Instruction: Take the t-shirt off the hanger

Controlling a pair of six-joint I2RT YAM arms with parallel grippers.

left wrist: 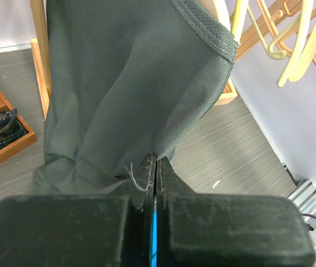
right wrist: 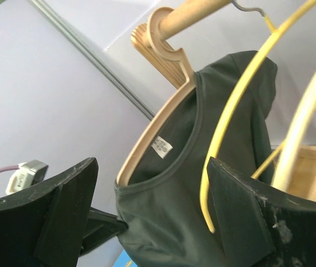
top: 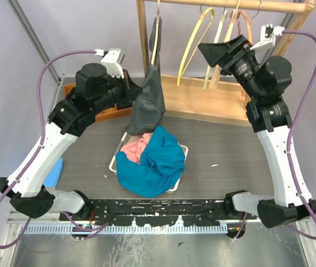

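Note:
A dark grey t-shirt hangs on a wooden hanger from the rail. Its collar and white label show in the right wrist view, where the t-shirt fills the space ahead. My left gripper is at the shirt's left side. Its fingertips are pressed together, pinching the t-shirt fabric just below the collar. My right gripper is up by the rail, to the right of the shirt. That gripper stands open with nothing between its fingers, facing the collar.
Several bare hangers hang on the rail right of the shirt; a yellow one crosses in front of the right gripper. A tray below holds pink and blue clothes. A wooden box with a dark bundled cloth sits left.

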